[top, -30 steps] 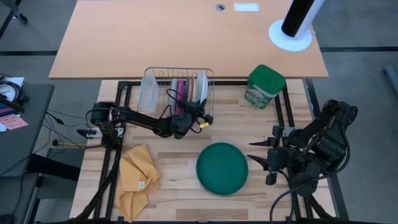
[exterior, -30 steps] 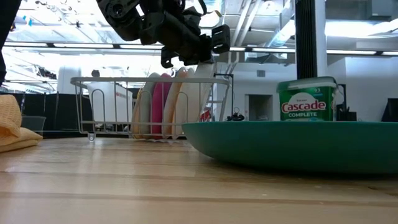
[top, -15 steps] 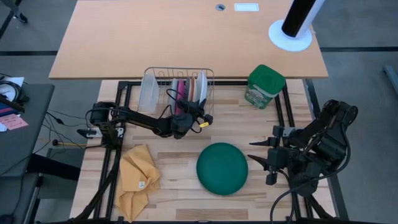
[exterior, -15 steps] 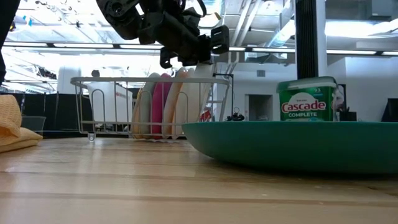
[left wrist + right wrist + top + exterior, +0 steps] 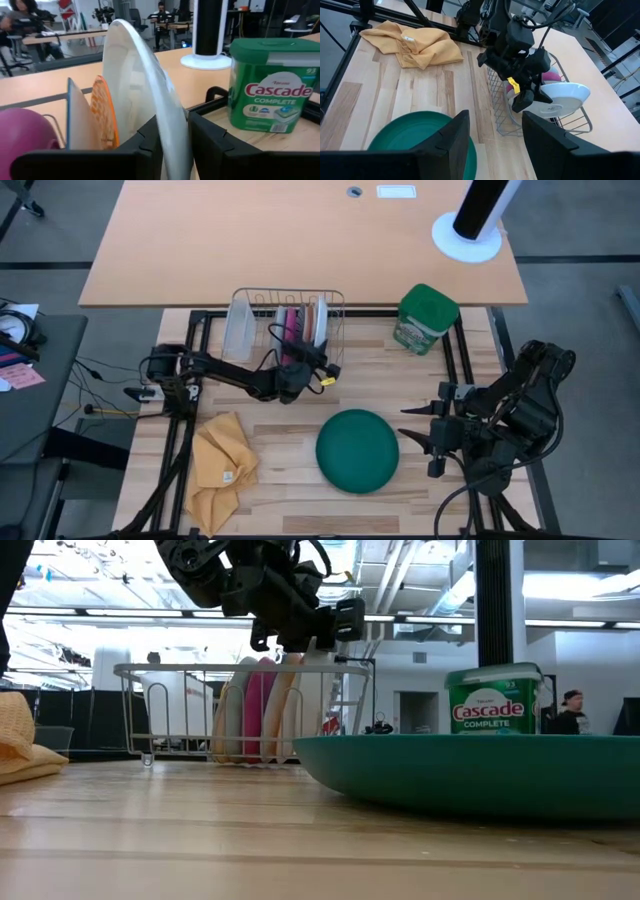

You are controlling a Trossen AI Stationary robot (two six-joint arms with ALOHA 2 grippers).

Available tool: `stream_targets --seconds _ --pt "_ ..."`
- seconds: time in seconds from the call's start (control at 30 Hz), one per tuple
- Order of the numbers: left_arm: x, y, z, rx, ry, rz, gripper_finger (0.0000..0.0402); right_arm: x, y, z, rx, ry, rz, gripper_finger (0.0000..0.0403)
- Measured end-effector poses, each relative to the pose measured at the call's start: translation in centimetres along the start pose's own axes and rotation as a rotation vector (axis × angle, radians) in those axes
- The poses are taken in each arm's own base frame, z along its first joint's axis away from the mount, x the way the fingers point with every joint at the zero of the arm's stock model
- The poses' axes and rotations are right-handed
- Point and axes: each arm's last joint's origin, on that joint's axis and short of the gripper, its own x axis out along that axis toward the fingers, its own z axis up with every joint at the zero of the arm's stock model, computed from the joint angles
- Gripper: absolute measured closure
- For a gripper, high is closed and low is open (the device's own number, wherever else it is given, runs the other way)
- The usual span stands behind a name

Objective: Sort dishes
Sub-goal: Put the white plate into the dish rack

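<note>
A light wooden desk (image 5: 290,480) carries everything, and the wire dish rack (image 5: 288,330) at its back edge serves as the landmark. In front of the rack and toward the right arm's side, a large dark green plate (image 5: 357,450) lies face up on the desk, well apart from the rack; in the low view it fills the foreground and hides the rack's lower right corner. On the rack's other front side lies a crumpled yellow cloth (image 5: 223,465). Beside the rack, toward the right arm's side, stands a green Cascade canister (image 5: 426,319). Inside the rack, a frosted translucent container (image 5: 238,328) stands at the end nearest the left arm's base, then a magenta-pink plate (image 5: 292,323) and an orange-and-white patterned plate (image 5: 103,117), all upright on edge. At the rack's end nearest the canister, a white plate (image 5: 142,100) stands on edge, tilted slightly. The left gripper (image 5: 310,366) reaches over the rack's front wall, its fingers (image 5: 150,145) opening around the white plate's rim, one on each face. The right gripper (image 5: 415,438) rests well away from the rack, near the green plate's edge, its fingers (image 5: 447,137) spread apart and holding nothing. A person (image 5: 570,710) shows in the room far behind the desk.
</note>
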Motion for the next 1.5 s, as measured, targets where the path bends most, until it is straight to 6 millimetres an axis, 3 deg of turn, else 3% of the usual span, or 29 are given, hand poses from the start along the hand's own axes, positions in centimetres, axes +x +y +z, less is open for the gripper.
stream_targets --seconds 0.9,1.33,1.5 --pt "-1.4 -0.7 0.5 0.156 -0.036 0.039 0.0321 0.0 0.0 0.0 -0.003 0.001 0.0 0.0223" --pt "-1.8 -1.5 1.9 0.226 -0.066 0.037 0.0321 0.0 0.0 0.0 -0.003 0.002 -0.001 0.0223" --pt "-1.7 -1.5 2.1 0.283 -0.06 0.059 0.0298 0.0 0.0 0.0 -0.004 0.002 -0.001 0.0223"
